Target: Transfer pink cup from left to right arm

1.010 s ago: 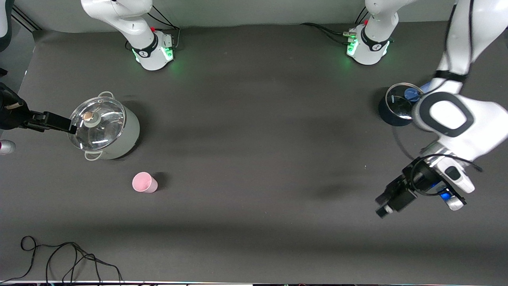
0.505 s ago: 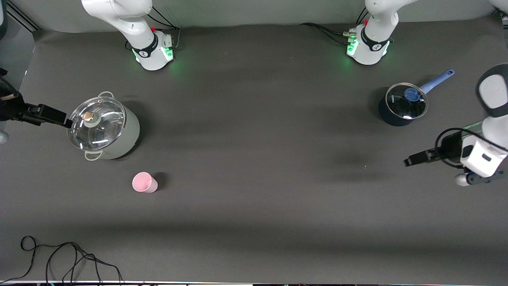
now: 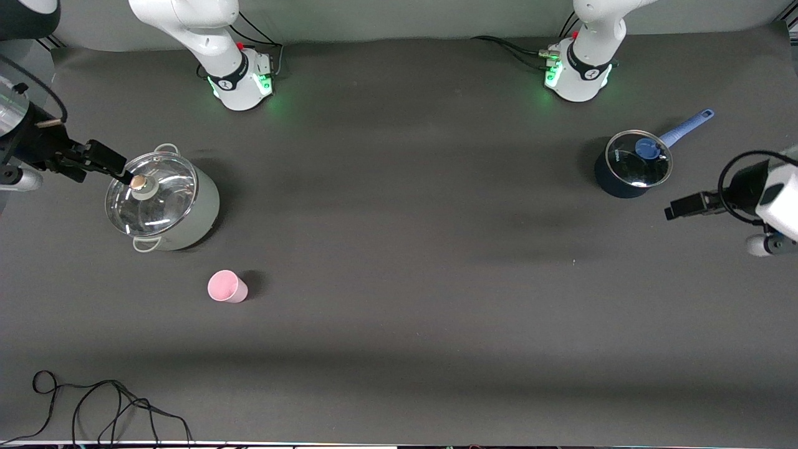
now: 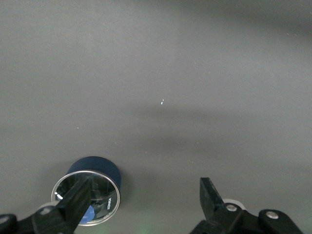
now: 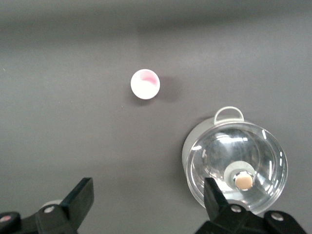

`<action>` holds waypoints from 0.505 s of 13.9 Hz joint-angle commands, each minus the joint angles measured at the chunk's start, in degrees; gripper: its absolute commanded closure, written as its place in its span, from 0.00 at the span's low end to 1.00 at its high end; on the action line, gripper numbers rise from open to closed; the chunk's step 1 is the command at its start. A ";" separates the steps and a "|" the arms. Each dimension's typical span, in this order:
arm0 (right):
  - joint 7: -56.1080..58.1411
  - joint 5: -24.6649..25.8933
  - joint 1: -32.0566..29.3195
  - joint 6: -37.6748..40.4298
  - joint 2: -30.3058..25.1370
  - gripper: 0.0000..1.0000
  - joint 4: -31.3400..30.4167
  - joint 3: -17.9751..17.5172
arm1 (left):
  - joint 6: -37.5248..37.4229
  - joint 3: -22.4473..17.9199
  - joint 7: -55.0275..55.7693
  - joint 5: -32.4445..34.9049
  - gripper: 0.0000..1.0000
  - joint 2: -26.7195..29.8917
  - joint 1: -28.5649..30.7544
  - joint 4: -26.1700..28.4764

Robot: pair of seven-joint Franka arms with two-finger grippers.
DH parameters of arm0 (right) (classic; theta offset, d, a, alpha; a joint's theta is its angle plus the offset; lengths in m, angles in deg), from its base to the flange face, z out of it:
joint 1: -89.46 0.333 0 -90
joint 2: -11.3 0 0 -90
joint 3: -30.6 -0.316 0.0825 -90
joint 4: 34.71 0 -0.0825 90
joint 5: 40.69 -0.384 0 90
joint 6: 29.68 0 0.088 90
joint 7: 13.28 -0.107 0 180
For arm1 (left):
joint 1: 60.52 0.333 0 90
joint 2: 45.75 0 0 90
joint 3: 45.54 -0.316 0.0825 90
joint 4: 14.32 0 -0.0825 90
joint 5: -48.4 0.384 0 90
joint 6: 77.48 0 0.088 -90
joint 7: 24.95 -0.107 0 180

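The pink cup (image 3: 226,287) stands upright and alone on the dark table, nearer to the front camera than the grey pot, toward the right arm's end. It also shows in the right wrist view as a pale cup (image 5: 145,84), well away from the fingers. My right gripper (image 3: 120,171) hangs open and empty in the air beside the grey pot's lid; in its own wrist view the gripper (image 5: 148,197) has bare table and the edge of the pot's lid between its fingers. My left gripper (image 3: 673,212) is open and empty over the table's left-arm end, near the blue saucepan, with nothing in its wrist view's gripper (image 4: 144,197).
A grey pot (image 3: 163,202) with a glass lid, the same pot (image 5: 235,168), sits near the right gripper. A dark blue saucepan (image 3: 631,165) with a lid and blue handle, the same saucepan (image 4: 92,187), sits by the left gripper. Black cables (image 3: 93,405) lie at the table's front corner.
The left arm has swung up and outward toward its end of the table, uncovering the blue saucepan. The right gripper has shifted slightly toward the grey pot's lid. The cup has not moved.
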 commanded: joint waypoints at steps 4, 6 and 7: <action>-0.97 -1.41 -0.68 -5.25 -1.51 0.00 -1.79 -1.04 | -0.05 -0.70 0.67 2.35 0.00 6.53 -2.36 5.47; -0.80 -1.77 -0.77 -5.16 -1.60 0.00 -1.62 -1.04 | -0.23 -9.18 0.58 2.44 0.00 6.62 -10.93 5.21; -0.88 -1.86 -0.77 -5.08 -1.60 0.00 -1.44 -1.04 | -0.23 -14.20 0.32 2.35 0.00 6.62 -15.94 5.03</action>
